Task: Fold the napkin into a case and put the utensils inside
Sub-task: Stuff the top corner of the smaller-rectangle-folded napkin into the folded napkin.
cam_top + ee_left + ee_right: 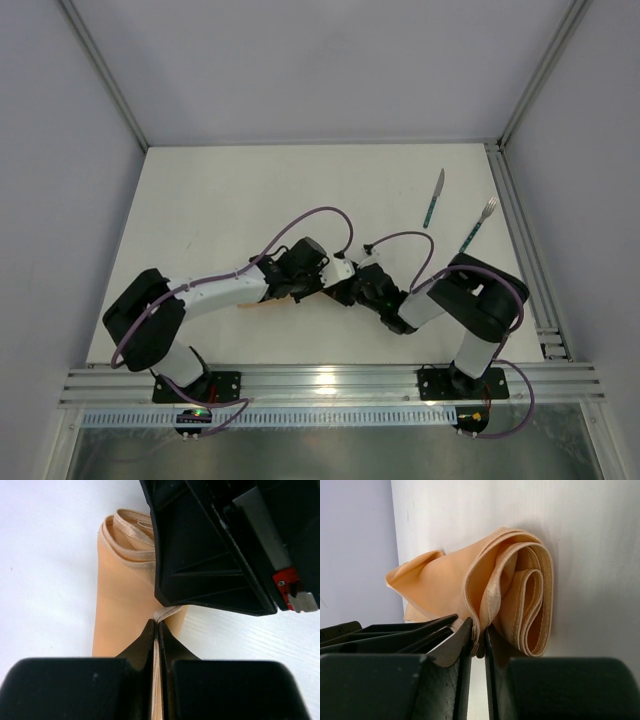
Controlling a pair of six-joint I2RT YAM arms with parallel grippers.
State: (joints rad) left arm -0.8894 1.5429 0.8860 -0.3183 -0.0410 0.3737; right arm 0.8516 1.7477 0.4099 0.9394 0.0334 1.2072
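Top external view: both arms are bent inward over the white table (250, 190). The napkin (440, 580), folded into a strip with one end rolled, is lying near the table's front middle. It is pinched by the closed left gripper (156, 626) and the nearly closed right gripper (477, 632). The knife (433, 198) and the fork (479, 222) are laid far right.

Plain peach-orange napkin (445, 580), knife (433, 200) and fork (477, 227) with teal-green handles, silver ends, white table (250, 190)

Right gripper (478, 636) crowds left gripper (156, 626) over the napkin (507, 580).
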